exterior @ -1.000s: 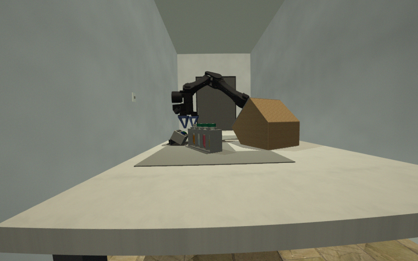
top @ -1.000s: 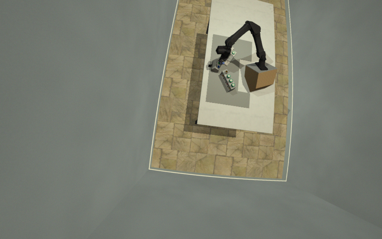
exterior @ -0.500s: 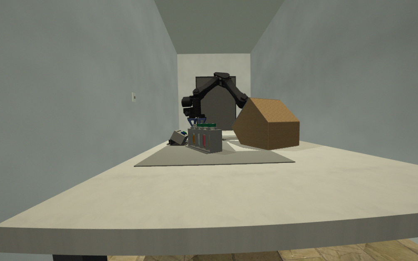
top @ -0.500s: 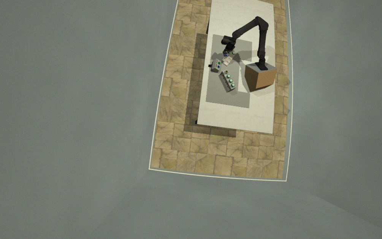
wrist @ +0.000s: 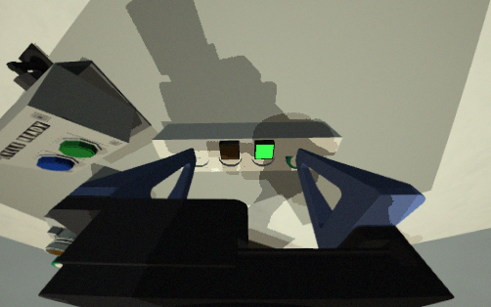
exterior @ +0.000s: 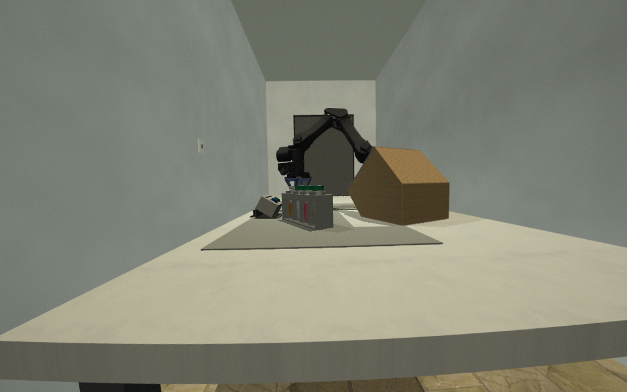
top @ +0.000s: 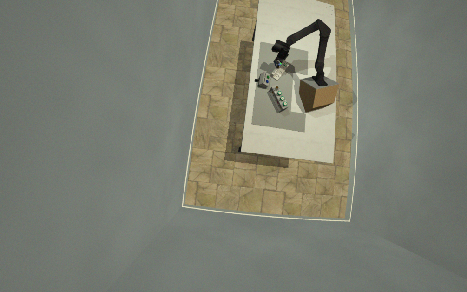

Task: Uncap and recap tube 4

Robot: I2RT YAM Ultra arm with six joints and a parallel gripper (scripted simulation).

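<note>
My gripper [top: 277, 64] [exterior: 297, 185] [wrist: 245, 153] is open and empty above the cap tray [top: 274, 74] [wrist: 193, 130]. The green cap [top: 285, 64] [wrist: 290, 162] sits in the nest at the tray's far right end; in the wrist view a finger partly hides it. The green lamp [wrist: 264, 152] is lit and the amber lamp [wrist: 229, 151] is dark. In the decapping station [top: 273, 98] [exterior: 324, 213], tube 4 [top: 276, 88] stands uncapped at the end nearest the tray. The other three tubes wear green caps. Their dots are too small to read.
The sloping desk [top: 263, 84] [wrist: 9, 134] stands left of the tray in the wrist view, with the blue CYCLE key [top: 266, 81] [wrist: 55, 163] and green READY key [top: 267, 76] [wrist: 77, 149]. The brown block [top: 325, 96] [exterior: 425, 202] bears the arm's base.
</note>
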